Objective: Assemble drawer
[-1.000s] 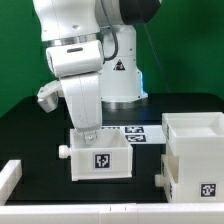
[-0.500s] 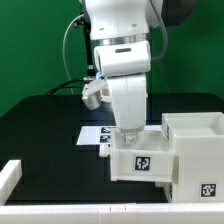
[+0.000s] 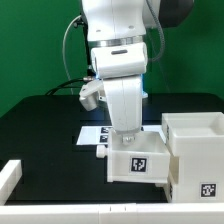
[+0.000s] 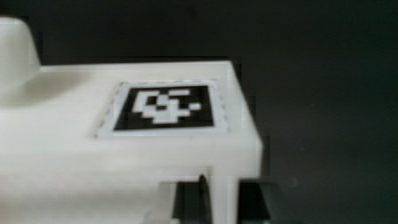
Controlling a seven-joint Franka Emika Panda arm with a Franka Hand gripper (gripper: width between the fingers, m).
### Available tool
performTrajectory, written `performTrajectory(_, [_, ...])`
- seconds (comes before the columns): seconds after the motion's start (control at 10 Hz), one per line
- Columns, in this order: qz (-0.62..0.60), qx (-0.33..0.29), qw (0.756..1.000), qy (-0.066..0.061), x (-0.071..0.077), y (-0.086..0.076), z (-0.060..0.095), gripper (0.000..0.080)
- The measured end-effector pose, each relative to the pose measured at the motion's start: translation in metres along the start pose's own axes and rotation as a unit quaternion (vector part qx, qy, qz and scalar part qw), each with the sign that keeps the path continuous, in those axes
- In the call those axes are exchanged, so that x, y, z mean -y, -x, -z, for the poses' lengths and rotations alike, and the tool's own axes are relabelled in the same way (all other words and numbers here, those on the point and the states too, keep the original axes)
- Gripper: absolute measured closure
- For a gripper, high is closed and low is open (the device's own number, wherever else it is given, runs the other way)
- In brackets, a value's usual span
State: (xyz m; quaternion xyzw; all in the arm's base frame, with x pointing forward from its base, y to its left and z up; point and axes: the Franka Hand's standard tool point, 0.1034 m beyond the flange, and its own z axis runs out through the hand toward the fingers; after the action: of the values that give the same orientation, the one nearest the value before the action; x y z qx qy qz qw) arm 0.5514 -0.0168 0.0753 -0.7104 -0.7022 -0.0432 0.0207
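Since a second ago the small tray is sitting far over toward the exterior view's right, now just beside or touching the large casing, with the arm having travelled across with it. White and box-shaped, the tray is showing a black-and-white square tag on its front face and a small peg sticking out of the side toward the exterior view's left; it is staying low at the black worktop, though whether it is resting there or being held just clear is hard to tell. The claw is closed on the tray's rear wall, its tips dropping behind the rim. The casing, open-topped and white, is carrying its own tag and is running off the frame edge. Behind the tray the marker board is lying flat, mostly covered by arm and tray. A white rail is edging the worktop's near corner. The wrist view is showing a blurred white face with a tag, and the dark fingertips are showing at the bottom edge, on both sides of the tray's thin wall.
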Motion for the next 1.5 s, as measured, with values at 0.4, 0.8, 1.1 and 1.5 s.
performTrajectory(0.4, [-0.004,-0.002,1.000,-0.008,0.006,-0.011,-0.002,0.0760])
performTrajectory(0.8, [-0.003,-0.004,1.000,0.003,0.006,-0.018,-0.006,0.0760])
performTrajectory(1.1, [-0.008,-0.004,1.000,0.003,0.006,-0.019,-0.006,0.0760])
performTrajectory(1.5, [-0.057,-0.008,0.998,0.000,0.006,-0.037,-0.007,0.0760])
